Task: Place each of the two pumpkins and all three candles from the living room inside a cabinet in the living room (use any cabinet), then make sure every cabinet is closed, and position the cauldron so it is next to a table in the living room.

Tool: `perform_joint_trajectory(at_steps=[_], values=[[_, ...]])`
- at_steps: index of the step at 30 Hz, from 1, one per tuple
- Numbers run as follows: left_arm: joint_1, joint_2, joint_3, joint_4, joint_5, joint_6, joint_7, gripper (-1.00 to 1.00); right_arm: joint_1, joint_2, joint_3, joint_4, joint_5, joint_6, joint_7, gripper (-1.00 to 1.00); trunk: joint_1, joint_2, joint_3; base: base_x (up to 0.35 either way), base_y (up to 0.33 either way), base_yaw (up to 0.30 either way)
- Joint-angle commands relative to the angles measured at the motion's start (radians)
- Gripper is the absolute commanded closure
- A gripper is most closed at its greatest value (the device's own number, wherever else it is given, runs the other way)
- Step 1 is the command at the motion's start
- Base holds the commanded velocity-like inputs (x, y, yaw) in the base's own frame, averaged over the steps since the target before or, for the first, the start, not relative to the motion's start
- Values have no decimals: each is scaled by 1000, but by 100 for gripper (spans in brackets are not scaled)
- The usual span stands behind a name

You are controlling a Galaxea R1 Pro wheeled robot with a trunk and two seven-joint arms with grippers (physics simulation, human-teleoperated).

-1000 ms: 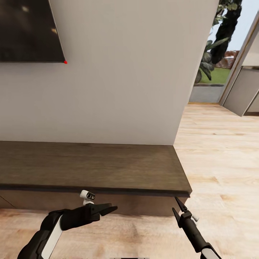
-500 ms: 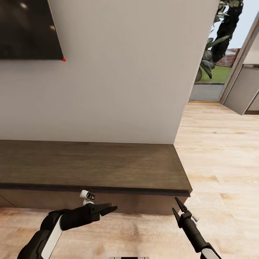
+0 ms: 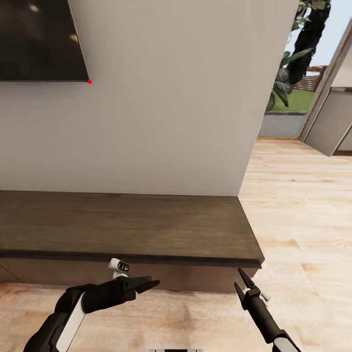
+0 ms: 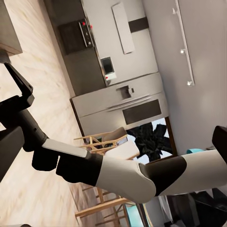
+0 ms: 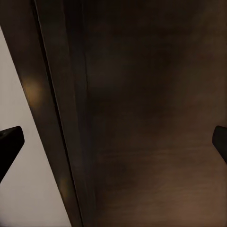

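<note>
I'm parked facing the long, low dark-brown wooden cabinet (image 3: 127, 225), which runs along the white wall (image 3: 171, 98) with its right end near the open plank floor (image 3: 303, 220); its front looks closed from here, though a thin seam at the far left edge makes me unsure. My main worry is the right gripper (image 3: 241, 282): its two thin black fingers point up at the cabinet's front lip, very near its right corner, and if I roll forward or raise that arm carelessly I judge the tips could jam under the overhanging top or scrape the front. The right wrist view shows dark wood close ahead with both fingertips (image 5: 10, 142) well apart at the edges, so those fingers are spread and hold nothing. A second risk is opening a front with the base this close, since the arms have little room between my body and the wood. The left gripper (image 3: 149, 283) hangs low in front of the cabinet's middle, forearm bent across my body and pointing right, parallel to the front; its fingers look drawn nearly together in a point and empty, but I can't tell for certain. Its wrist camera looks across at my right arm (image 4: 118, 172).
</note>
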Motion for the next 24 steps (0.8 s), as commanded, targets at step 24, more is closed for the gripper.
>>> perform_joint_trajectory(at_steps=[24], values=[[0,-1,-1,0,2,10,-1,-100,-1,1,0,-6,-8,13,-94,-100,0,0,-1,0,9,0]])
